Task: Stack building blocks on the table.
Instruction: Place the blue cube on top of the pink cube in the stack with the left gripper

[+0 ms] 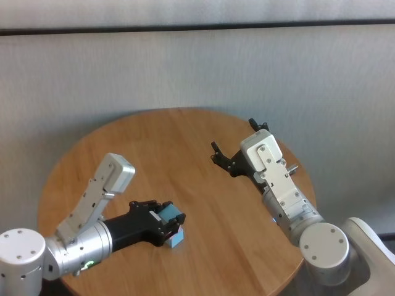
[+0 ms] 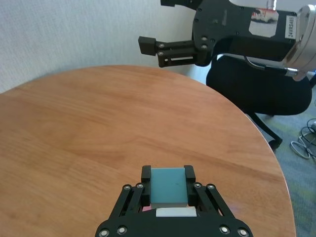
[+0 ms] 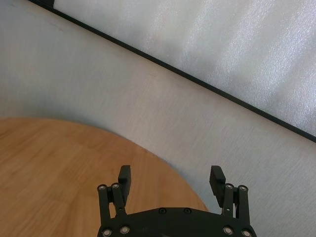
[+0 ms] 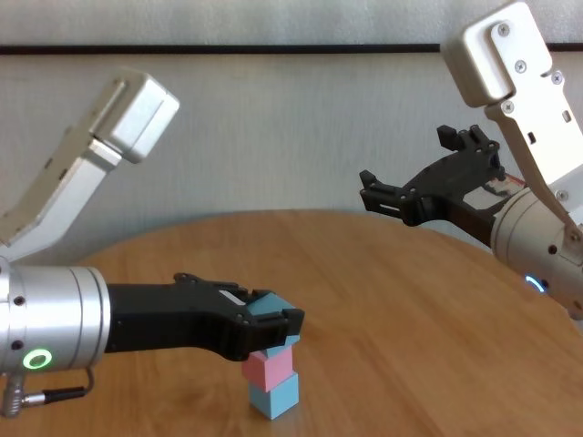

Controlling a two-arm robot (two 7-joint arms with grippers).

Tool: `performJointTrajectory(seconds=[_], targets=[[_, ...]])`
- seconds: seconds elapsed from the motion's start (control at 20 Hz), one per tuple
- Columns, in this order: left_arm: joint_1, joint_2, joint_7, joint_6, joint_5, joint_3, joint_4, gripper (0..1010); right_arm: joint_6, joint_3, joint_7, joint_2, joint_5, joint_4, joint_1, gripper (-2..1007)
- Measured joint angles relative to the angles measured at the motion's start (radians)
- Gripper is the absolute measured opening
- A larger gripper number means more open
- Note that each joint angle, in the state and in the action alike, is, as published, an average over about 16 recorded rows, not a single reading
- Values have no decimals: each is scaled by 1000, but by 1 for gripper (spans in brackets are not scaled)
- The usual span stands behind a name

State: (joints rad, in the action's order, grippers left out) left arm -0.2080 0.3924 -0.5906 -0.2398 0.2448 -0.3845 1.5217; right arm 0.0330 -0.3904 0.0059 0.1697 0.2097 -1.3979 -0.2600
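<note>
On the table [image 4: 392, 300] near its front, a pink building block [image 4: 267, 367] sits on a light blue one [image 4: 274, 397]. My left gripper [image 4: 273, 320] is shut on a second light blue block [image 4: 265, 308] directly above the pink one; its fingers hide whether the two touch. In the head view the held block [image 1: 173, 214] is over the lower blue block [image 1: 179, 239]. The left wrist view shows the block [image 2: 168, 186] between the fingers [image 2: 146, 174]. My right gripper [image 1: 233, 135] hangs open and empty above the table's right side [image 3: 171, 174].
The round table's edge [image 2: 256, 133] curves close on the right. Beyond it stand a black office chair [image 2: 256, 84] and cables [image 2: 306, 143] on the floor. A grey wall [image 1: 185, 68] is behind the table. The right gripper [image 2: 158, 24] hovers over the far side.
</note>
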Motion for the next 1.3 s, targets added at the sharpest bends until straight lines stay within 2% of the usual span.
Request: performJointTrajectory(seconds=[0.7,1.3], targets=[[-41,23,12,4,-3,-49,-38,396,0,0,0,0,0,0,0,1005],[-84,35,9,8,11,-87,-73,396,0,0,0,0,0,0,0,1005]])
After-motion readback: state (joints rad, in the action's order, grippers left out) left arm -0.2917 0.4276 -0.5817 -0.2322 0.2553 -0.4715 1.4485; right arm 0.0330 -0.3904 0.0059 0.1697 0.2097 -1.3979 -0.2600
